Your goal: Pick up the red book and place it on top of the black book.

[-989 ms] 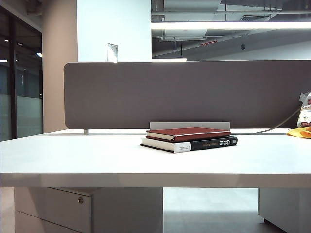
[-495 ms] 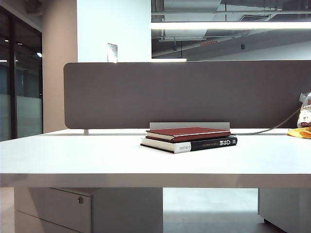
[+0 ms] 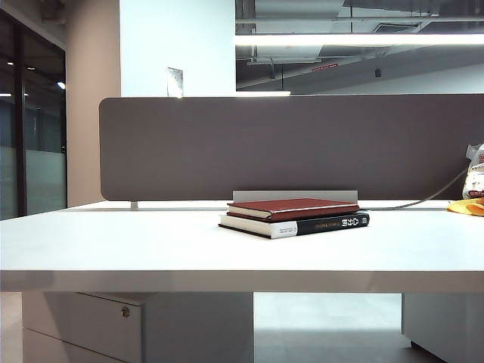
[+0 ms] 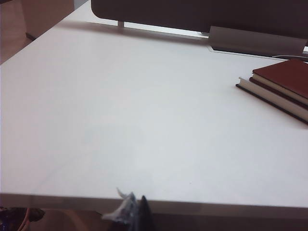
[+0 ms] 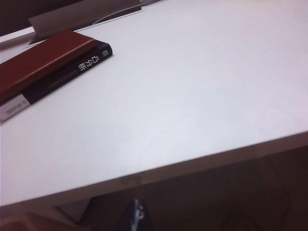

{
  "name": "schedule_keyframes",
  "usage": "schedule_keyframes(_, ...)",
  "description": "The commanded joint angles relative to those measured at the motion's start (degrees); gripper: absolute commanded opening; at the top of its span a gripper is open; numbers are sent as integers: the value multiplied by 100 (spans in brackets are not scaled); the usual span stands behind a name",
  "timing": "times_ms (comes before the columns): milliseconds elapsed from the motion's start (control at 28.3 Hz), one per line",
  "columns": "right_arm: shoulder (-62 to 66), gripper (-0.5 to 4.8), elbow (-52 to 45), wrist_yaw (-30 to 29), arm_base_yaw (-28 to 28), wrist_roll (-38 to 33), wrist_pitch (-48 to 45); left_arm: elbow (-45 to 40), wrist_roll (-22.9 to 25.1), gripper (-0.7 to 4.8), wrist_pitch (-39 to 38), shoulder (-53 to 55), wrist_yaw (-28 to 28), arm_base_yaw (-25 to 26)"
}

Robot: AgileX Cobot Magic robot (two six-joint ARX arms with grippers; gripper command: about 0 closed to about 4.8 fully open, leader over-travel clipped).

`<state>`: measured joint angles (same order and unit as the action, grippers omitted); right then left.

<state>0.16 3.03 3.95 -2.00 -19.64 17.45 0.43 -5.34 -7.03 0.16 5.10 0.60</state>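
Red book (image 3: 291, 207) lies flat on top of the black book (image 3: 333, 223), the pair stacked near the far edge of the white worktop (image 3: 151, 242), roughly midway along it in the exterior view. I note the red cover sits slightly askew on the black one, so a strip of the lower book's white page edges and its black spine with white characters show beneath it. Just behind the stack a low grey metal bracket (image 3: 295, 195) stands at the foot of the dark grey partition (image 3: 227, 144) that runs along the far edge. A thin cable (image 3: 423, 203) trails along the far right of the worktop toward a yellow item (image 3: 467, 206) at the right edge, cut off by the frame.

Neither arm shows in the exterior view. From the left wrist view I see the left gripper (image 4: 134, 214) hanging just off the near edge of the worktop, fingertips pressed together, clenched on nothing; the books (image 4: 284, 89) are well apart from it, toward the far edge. From the right wrist view only a dark tip of the right gripper (image 5: 137, 216) shows below the near edge, and it is clenched on nothing; the stack (image 5: 48, 67) is well apart from it too
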Motion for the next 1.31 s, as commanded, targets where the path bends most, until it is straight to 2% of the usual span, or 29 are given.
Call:
schedule_keyframes(35,0,-5,15,22,-2,15,-76,-2,42,-2,74,2,4,7)
schedule_keyframes(141,0,-5,15,22,-2,15,-76,-2,46,-2,72,2,-11,7)
schedule_keyframes(318,0,-5,15,22,-2,15,-76,-2,39,-2,79,2,-409,7)
schedule_keyframes(1307,0,-5,13,52,-2,114,-101,-2,44,-2,66,2,-382,7)
